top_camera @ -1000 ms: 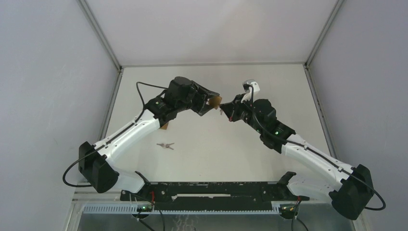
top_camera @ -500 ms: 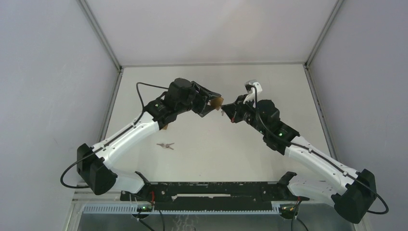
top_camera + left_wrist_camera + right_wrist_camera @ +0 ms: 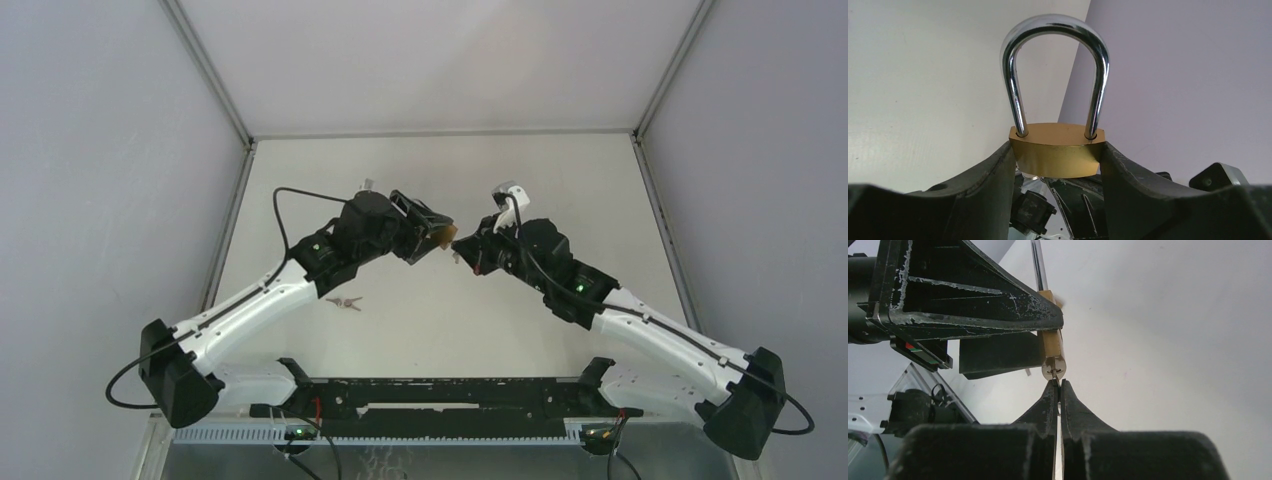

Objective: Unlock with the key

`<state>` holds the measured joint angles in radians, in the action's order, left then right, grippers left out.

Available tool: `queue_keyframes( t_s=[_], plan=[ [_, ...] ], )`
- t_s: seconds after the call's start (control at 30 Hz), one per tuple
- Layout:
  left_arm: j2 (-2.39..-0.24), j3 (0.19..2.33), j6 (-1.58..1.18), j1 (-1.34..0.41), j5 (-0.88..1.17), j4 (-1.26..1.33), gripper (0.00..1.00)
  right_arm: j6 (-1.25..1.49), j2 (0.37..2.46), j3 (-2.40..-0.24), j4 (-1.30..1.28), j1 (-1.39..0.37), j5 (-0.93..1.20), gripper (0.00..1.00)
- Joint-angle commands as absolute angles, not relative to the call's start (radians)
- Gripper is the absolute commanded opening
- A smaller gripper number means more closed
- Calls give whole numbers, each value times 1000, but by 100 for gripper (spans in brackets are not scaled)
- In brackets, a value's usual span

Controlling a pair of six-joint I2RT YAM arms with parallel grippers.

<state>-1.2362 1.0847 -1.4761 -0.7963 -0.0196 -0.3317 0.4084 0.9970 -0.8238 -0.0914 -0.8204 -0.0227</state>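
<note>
Key pinched by right end effector, touching padlock | left end effector clamps padlock | both shifted nearer

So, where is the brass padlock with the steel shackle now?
The brass padlock is clamped between the jaws of the left gripper, raised over the middle of the white table in the top view, the shut right gripper at its keyhole end.

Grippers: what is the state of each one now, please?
Left gripper: closed on the brass padlock, at its body.
Right gripper: shut on the key, at the keyhole.
</note>
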Motion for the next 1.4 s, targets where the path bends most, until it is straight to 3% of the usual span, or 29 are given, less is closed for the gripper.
queue_keyframes(
  t_s=[0.0, 0.77, 1.37],
  plan=[
    [-1143, 1012, -1435, -858, 82, -253, 0, 423, 1021, -862, 77, -865, -44, 0],
    [-1037, 904, -1316, -858, 74, -133, 0, 462, 1116, -907, 176, -926, -23, 0],
    [-985, 914, -1217, -858, 57, -93, 0, 678, 1071, -916, 213, -802, 162, 0]
  ],
)
